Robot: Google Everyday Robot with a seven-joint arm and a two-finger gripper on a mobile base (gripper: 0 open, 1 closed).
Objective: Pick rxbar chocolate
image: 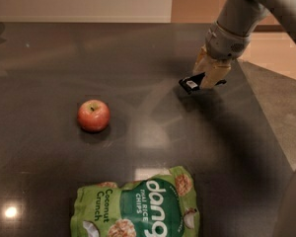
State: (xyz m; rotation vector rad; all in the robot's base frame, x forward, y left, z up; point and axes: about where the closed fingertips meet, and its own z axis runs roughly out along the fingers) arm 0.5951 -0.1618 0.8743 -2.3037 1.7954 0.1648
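Observation:
The rxbar chocolate (191,84) is a small flat black bar with a white label patch. It sticks out to the left from between the tan fingers (216,74) of my gripper (208,81), at the right of the dark table (153,132). The gripper is shut on the bar and holds it tilted, a little above the table top. The bar's middle is hidden by the fingers. The grey arm comes down from the upper right.
A red apple (93,115) sits on the table at the left middle. A large green chips bag (138,209) lies at the front. The table's right edge (266,127) runs diagonally below the arm, with floor beyond.

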